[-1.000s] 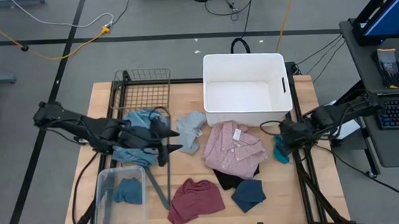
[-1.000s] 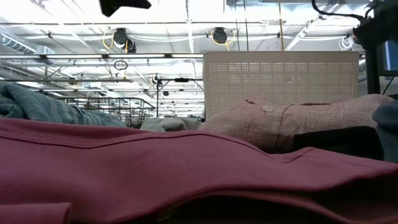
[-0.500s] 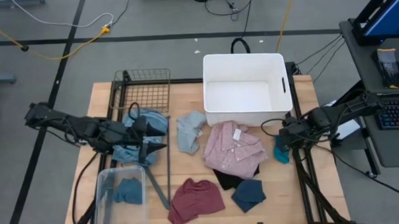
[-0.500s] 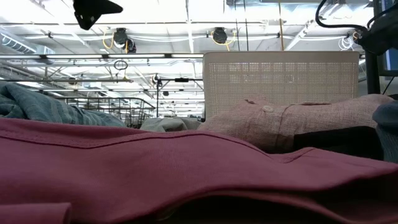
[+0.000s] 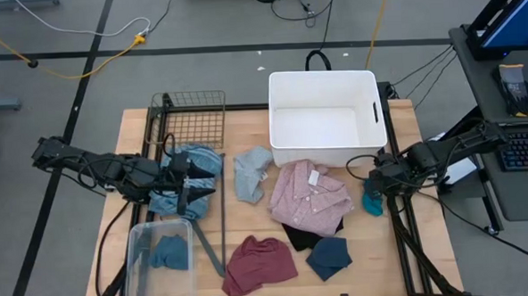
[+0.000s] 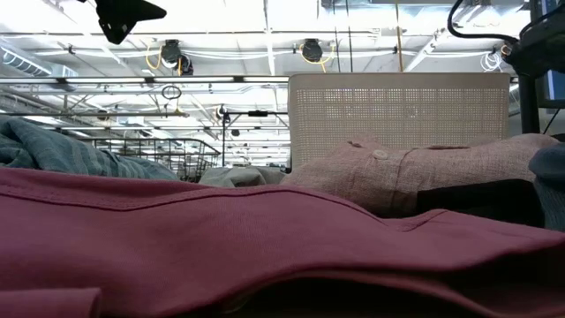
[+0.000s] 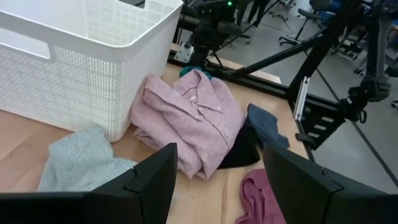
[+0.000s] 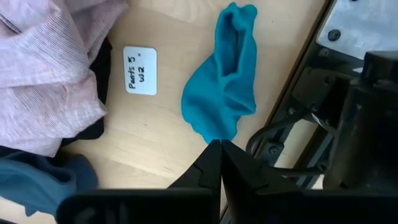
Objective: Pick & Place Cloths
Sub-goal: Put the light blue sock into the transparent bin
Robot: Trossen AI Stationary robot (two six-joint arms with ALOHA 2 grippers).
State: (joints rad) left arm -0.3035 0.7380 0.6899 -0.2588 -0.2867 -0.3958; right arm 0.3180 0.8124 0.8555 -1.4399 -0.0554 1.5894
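My left gripper [image 5: 198,179] [image 7: 217,186] hangs open above the blue striped top [image 5: 186,169], which lies bunched by the wire basket [image 5: 191,120]. Through its fingers I see the grey-blue piece [image 7: 81,158] and the pink shirt [image 7: 193,121], flat on the table. My right gripper [image 5: 373,183] [image 8: 218,144] is low at the table's right edge, shut at the teal piece [image 8: 222,87]. The maroon [image 5: 262,262], navy [image 5: 329,257] and black [image 5: 299,236] pieces lie near the near edge. My right gripper pinches the teal piece by its narrow end [image 8: 214,134], only at the fingertips, which come straight down onto it. One layer or several, I cannot tell. The rest of the piece lies slack on the table.
The white tub [image 5: 276,121] stands at the far edge, right of the wire basket. A clear plastic bin [image 5: 135,261] at the near left holds a blue-green cloth. A white label card [image 8: 140,71] lies beside the teal piece. Black frame rails [image 8: 298,124] run along the right edge.
My left gripper has drawn back toward the table's left edge, from beside the grey-blue piece to above the blue striped top, staying open. The cloths have kept their places.
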